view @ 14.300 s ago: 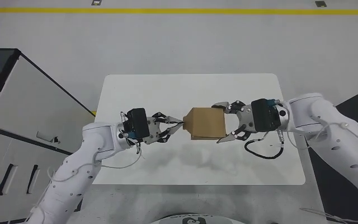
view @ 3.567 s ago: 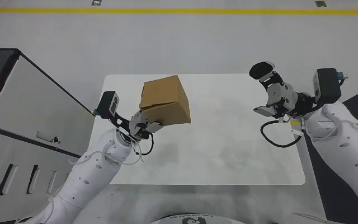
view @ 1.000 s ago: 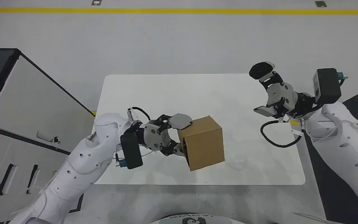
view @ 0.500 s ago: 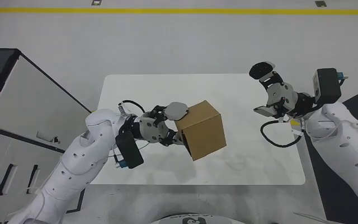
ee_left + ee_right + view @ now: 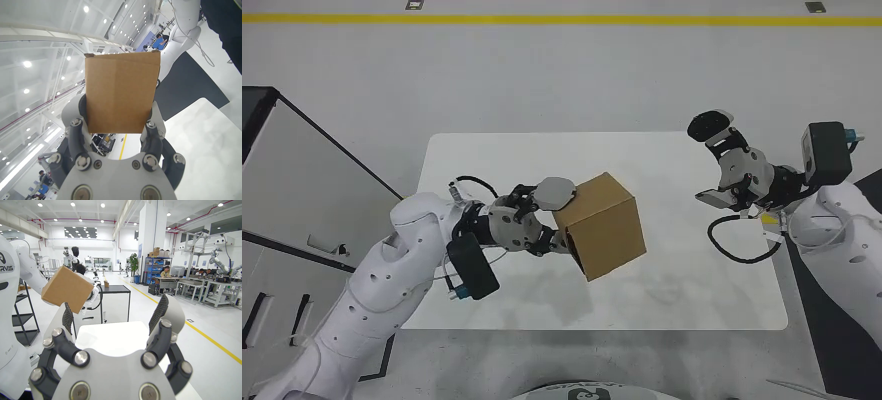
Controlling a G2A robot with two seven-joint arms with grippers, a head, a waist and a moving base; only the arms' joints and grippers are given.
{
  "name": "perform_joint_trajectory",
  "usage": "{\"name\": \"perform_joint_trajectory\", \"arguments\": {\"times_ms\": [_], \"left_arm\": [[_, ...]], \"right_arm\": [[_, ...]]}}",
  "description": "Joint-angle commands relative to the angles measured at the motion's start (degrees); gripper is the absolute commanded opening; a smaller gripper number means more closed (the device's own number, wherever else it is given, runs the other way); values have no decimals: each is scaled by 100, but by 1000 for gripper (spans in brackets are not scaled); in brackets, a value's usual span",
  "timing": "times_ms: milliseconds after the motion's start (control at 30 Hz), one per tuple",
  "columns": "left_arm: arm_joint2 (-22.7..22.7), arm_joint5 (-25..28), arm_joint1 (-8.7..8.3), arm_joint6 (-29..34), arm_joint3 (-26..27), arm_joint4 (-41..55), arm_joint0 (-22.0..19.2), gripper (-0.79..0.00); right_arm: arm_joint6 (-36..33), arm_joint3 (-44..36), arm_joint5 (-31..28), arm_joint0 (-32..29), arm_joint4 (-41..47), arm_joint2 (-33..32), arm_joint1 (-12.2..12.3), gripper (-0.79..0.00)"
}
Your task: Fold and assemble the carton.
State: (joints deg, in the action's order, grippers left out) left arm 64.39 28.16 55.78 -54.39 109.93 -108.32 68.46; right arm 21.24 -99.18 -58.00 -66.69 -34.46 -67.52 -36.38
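I see the carton [image 5: 604, 227] as a closed brown cube held up off the bench [image 5: 682, 290], over the bench's middle and a little toward the left arm's side. It hangs tilted, one corner pointing down at the bench top. From the left wrist camera one flat face of the carton [image 5: 121, 92] is turned to me, with a flap edge showing along its far end. My left claw [image 5: 564, 232] is clamped on the carton. One finger [image 5: 556, 192] lies on the carton's upper face and the other sits under its lower edge, and the wrist camera shows the two fingers pressed on opposite sides of the cardboard.

My right claw [image 5: 720, 165] hangs over the bench's right end, near the far corner and well apart from the carton. Its ribbed fingers [image 5: 160, 308] are spread wide with nothing between them. From that wrist I look across the bench [image 5: 113, 332] at the tilted carton [image 5: 67, 289] in the air above it.

Off the bench's left side stands a grey cabinet [image 5: 302, 180], and a yellow floor line [image 5: 562, 19] runs beyond the bench's far edge
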Motion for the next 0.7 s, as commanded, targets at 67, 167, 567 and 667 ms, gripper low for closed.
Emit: {"name": "perform_joint_trajectory", "arguments": {"times_ms": [67,167,567,667], "left_arm": [[108,-193,-31,-160,-45,-447,-90,-785],[159,-363,-42,-331,-94,-605,-138,-785],[188,-1100,-88,-937,-111,-1634,-431,-785],[181,-1237,-96,-948,-84,-1844,-461,-785]], "right_arm": [[0,0,0,0,0,0,0,0],[0,0,0,0,0,0,0,0],[0,0,0,0,0,0,0,0],[0,0,0,0,0,0,0,0]]}}
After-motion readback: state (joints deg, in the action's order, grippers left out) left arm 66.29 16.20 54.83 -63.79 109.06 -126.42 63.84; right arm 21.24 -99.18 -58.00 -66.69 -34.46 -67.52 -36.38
